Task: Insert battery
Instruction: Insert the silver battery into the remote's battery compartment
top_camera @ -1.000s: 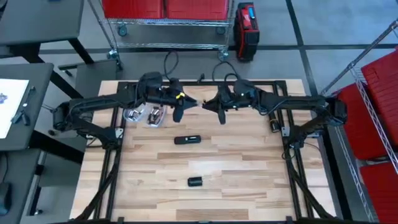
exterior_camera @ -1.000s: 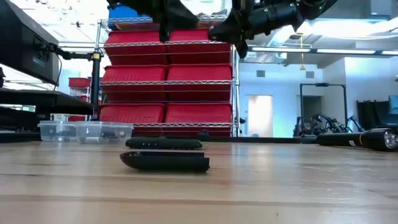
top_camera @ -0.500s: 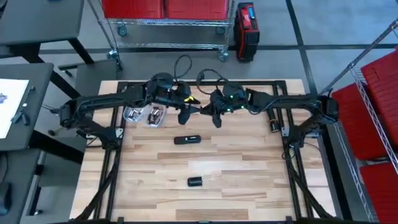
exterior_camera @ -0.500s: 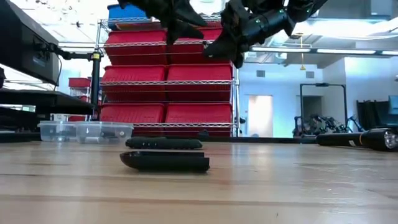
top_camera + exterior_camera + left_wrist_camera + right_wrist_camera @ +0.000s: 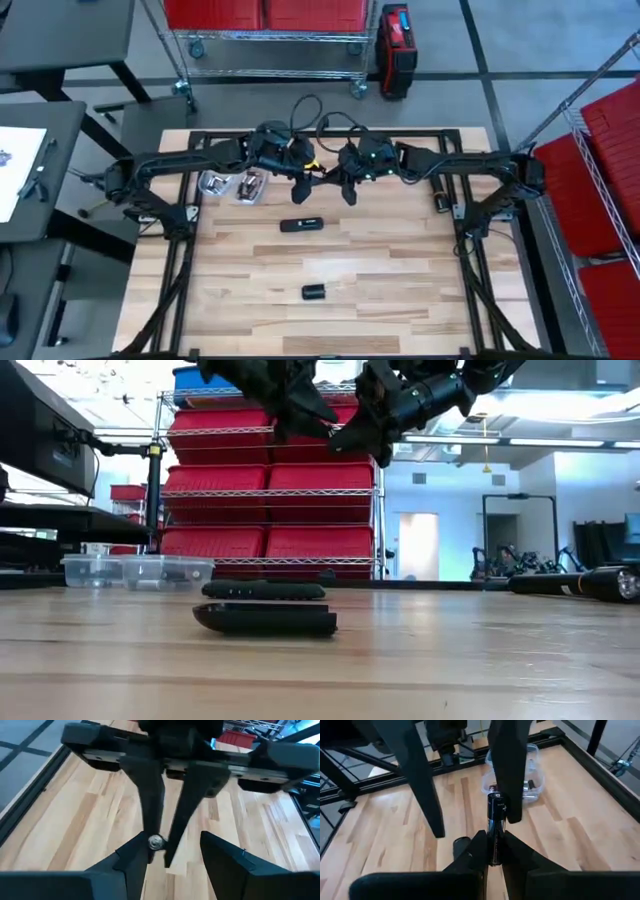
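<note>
We've got the remote (image 5: 301, 224) mid-tabletop (image 5: 400, 280), its cover (image 5: 315, 292) nearer the front, tubs (image 5: 229, 184) back-left, both claws overhead.

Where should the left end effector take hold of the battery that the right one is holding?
Grip the bare half of the battery that sticks out past the right end effector, which pinches its other end. Bring the left end effector, open, in from that free end, one finger on each round side.
</note>
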Robot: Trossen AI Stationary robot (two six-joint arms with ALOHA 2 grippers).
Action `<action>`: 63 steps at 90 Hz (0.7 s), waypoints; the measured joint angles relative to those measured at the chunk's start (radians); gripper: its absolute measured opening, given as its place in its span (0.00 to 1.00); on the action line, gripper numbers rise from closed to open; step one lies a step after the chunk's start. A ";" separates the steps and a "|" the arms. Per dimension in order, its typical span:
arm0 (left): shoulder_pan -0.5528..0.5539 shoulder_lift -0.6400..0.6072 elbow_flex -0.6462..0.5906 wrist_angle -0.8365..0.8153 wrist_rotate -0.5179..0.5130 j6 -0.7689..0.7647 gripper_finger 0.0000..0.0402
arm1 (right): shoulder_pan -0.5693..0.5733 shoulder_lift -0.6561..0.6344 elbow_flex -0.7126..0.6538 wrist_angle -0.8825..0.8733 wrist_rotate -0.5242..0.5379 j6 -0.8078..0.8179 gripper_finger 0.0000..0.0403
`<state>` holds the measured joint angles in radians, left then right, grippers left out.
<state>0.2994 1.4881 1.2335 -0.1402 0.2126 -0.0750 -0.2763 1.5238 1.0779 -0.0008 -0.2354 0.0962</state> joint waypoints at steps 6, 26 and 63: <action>0.001 0.002 -0.001 -0.010 -0.001 -0.001 0.39 | 0.002 0.000 0.000 -0.001 0.000 -0.001 0.05; 0.001 -0.001 0.000 -0.006 0.002 -0.014 0.28 | 0.002 0.000 0.000 -0.001 -0.001 -0.004 0.05; 0.011 -0.003 0.000 -0.006 0.001 -0.017 0.13 | 0.002 0.000 0.001 -0.019 -0.001 -0.019 0.05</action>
<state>0.3106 1.4853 1.2331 -0.1460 0.2140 -0.0924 -0.2741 1.5238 1.0786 -0.0199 -0.2365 0.0776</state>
